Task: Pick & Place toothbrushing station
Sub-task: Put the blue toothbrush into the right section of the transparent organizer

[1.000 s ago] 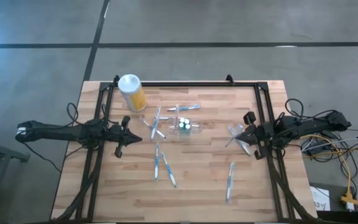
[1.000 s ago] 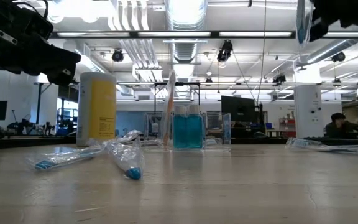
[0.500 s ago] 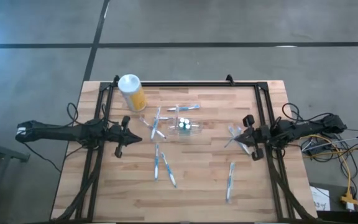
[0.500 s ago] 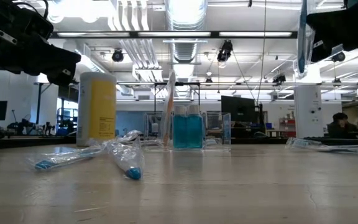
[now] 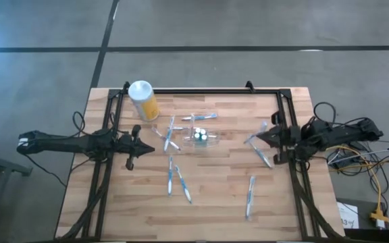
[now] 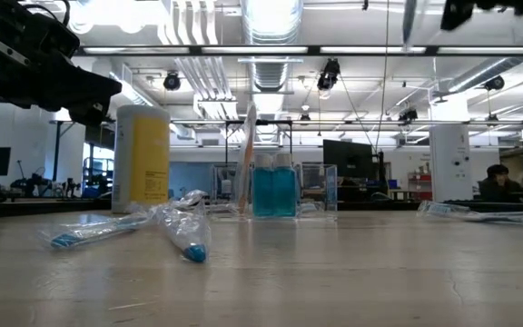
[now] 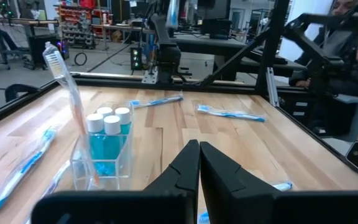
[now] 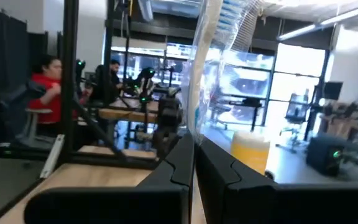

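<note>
- Stood near the middle of the pale wood-plank table point(image 5: 215, 202): the toothbrushing station point(image 5: 201, 138), a small clear plastic box with thin see-through walls; held blue bottles with white caps point(image 7: 107, 134) and one upright white toothbrush point(image 7: 67, 87) leaning at its side.
- Lay scattered flat around it: wrapped toothbrushes in crinkled clear film, blue-handled, one pair point(image 5: 178, 181) toward the near edge and a single one point(image 5: 250, 196) off to the right.
- Stood at the far left corner: a yellow cylinder canister point(image 5: 142, 100) with a round white lid.
- Hovered left of the station, well apart from it: left gripper point(image 5: 142, 147), its dark fingers point(image 7: 180, 169) pressed together on nothing, tips aimed toward the box.
- Hung right of the station, raised off the table: right gripper point(image 5: 262, 138), fingers point(image 8: 180, 163) clamped on a wrapped toothbrush point(image 8: 207, 68) standing up between them in glossy, wrinkled film; station well apart from this gripper too.
</note>
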